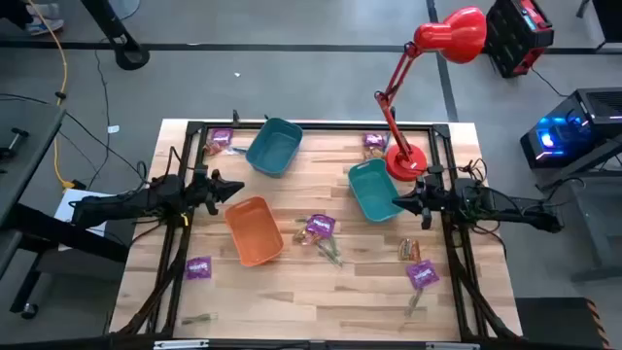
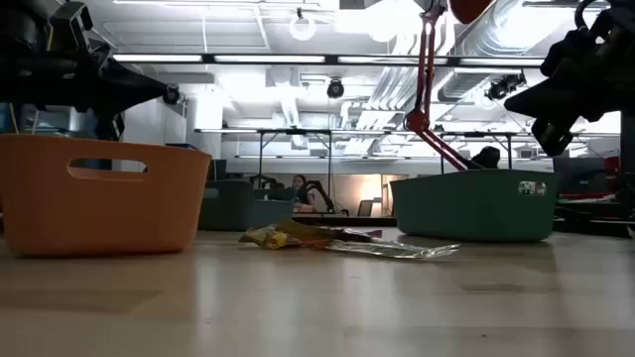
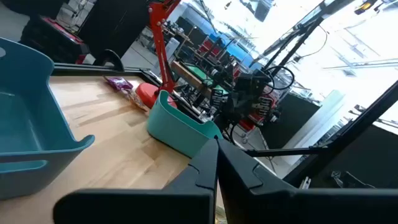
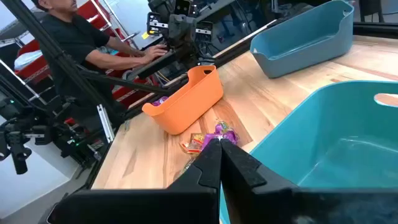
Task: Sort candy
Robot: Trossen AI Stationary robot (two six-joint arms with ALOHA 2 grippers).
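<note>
Candy lies scattered on the wooden table: purple packets [image 1: 320,226] [image 1: 199,267] [image 1: 422,275] [image 1: 222,138] [image 1: 374,142], an orange-brown piece [image 1: 408,250] and greenish sticks [image 1: 330,251] [image 1: 199,318]. The middle cluster [image 4: 211,137] also shows in the low view [image 2: 298,236]. My left gripper [image 1: 238,187] [image 3: 216,149] hovers shut and empty above the table, just beyond the far end of the orange bin [image 1: 255,230]. My right gripper [image 1: 397,202] [image 4: 219,146] hovers shut and empty at the right edge of the teal bin [image 1: 372,190].
A blue bin [image 1: 274,146] stands near the far edge. A red desk lamp [image 1: 406,160] has its base by the teal bin's far right corner. A black frame rims the table. A person [image 4: 68,37] sits beyond the table's left side. Bare wood lies along the near edge.
</note>
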